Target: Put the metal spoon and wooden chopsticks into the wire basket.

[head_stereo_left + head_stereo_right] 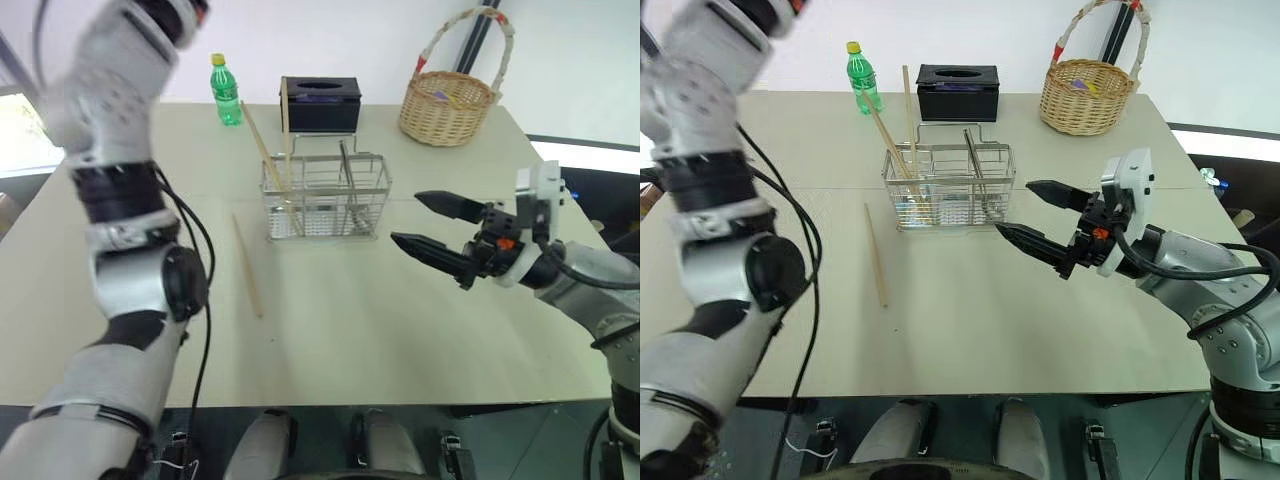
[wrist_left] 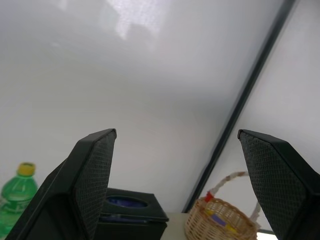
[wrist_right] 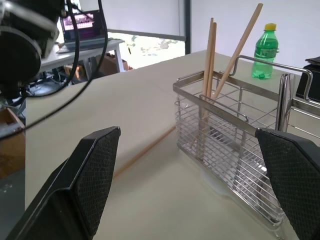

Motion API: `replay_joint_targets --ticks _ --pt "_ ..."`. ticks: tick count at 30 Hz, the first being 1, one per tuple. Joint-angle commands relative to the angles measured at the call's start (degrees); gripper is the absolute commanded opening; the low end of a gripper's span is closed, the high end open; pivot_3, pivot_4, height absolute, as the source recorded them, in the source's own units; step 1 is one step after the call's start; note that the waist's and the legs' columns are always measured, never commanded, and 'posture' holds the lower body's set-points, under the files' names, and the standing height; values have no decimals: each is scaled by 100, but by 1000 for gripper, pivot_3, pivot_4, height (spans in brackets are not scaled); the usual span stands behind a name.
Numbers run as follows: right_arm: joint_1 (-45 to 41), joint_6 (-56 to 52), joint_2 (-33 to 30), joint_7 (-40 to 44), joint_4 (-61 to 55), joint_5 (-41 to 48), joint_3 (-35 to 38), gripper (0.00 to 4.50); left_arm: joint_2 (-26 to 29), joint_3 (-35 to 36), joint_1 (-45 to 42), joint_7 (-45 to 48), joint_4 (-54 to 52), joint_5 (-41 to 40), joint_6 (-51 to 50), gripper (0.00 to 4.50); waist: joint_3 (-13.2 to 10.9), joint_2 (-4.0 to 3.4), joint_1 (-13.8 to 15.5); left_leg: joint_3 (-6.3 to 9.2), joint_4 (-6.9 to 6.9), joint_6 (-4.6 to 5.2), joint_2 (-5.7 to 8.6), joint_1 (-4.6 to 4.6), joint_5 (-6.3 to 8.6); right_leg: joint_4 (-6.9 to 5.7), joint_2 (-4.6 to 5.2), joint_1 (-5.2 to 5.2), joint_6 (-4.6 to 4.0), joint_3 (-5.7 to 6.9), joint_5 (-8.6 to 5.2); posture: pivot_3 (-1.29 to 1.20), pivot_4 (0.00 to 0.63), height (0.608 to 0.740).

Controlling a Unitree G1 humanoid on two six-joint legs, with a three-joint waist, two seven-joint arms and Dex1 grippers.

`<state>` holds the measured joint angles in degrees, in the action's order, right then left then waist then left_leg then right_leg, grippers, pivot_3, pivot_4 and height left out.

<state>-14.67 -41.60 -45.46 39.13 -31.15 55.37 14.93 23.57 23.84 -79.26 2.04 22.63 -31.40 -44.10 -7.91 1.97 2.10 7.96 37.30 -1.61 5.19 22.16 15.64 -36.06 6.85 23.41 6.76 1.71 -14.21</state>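
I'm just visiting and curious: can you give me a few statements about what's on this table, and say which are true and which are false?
1. Chopsticks stand in the wire basket. True: three wooden chopsticks lean in one end compartment.
2. Every chopstick is in the basket. False: one chopstick lies on the table beside it.
3. The right gripper holds a spoon. False: it is open and empty.
4. A green bottle stands beside the black tissue box. True.
5. The wicker basket sits in front of the wire basket. False: it sits at the far corner.
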Motion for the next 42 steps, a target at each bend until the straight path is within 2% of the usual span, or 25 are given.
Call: replay_joint_targets --ticks 1,4,6,10,15,19,26,36,39,42 --pt "56 187 -207 366 -119 -182 36 4500 873 -105 -421 -287 1284 470 -932 4102 0 0 -10 -1 1 0 0 -3 0 -3 0 0 0 0 0 0 150 661" --pt "87 238 -202 456 -106 -273 3 4500 1276 -299 -339 -355 2007 801 -1267 4102 -2 0 -65 -2 -12 1 0 -21 0 -7 -3 -7 2 -3 -1 0 150 661" --pt "124 287 -177 529 -113 -383 -64 4500 1276 -244 -222 -488 2330 884 -1574 4102 -2 4 -52 3 -11 0 -1 -19 0 -7 -4 -8 2 -2 -1 0 150 661" --pt "241 372 -214 752 -175 -554 -195 4500 966 -95 22 -855 2474 935 -2072 4102 -1 14 24 6 -4 -1 3 -13 0 -3 2 -8 1 -2 -1 0 150 661" --pt "410 480 -406 1171 -247 -707 -263 4500 364 -149 397 -1036 2259 1012 -2596 4102 -1 15 11 6 2 -17 3 12 -8 -5 6 9 1 -3 -1 0 150 661" --pt "427 442 -412 1194 -256 -670 -157 4500 34 -125 689 -1287 2133 1126 -2888 4102 -1 13 -28 2 -1 -13 -1 9 -5 -4 6 11 1 -3 -1 0 150 661" --pt "629 421 -310 1012 -413 -614 -18 4500 -408 -123 967 -1458 2137 1299 -2984 4102 -1 14 6 2 -2 -15 -3 8 -6 -5 6 11 1 -3 0 0 150 661" --pt "899 363 -150 566 -745 -379 156 4500 -829 -178 843 -1380 3097 1511 -2250 4102 0 15 10 1 1 -16 -1 10 -6 -3 11 9 1 -1 0 0 150 661" --pt "984 390 -127 464 -798 -352 191 4500 -861 -53 782 -1504 3367 1495 -2100 3269 3 9 18 -1 -1 -15 -1 6 -6 -4 12 5 1 -1 0 0 150 661" --pt "1008 396 -120 394 -810 -317 209 4500 -846 -3 715 -1594 3508 1506 -1988 1759 3 10 28 -1 1 -15 0 2 -5 -4 12 1 2 -1 0 0 150 661"
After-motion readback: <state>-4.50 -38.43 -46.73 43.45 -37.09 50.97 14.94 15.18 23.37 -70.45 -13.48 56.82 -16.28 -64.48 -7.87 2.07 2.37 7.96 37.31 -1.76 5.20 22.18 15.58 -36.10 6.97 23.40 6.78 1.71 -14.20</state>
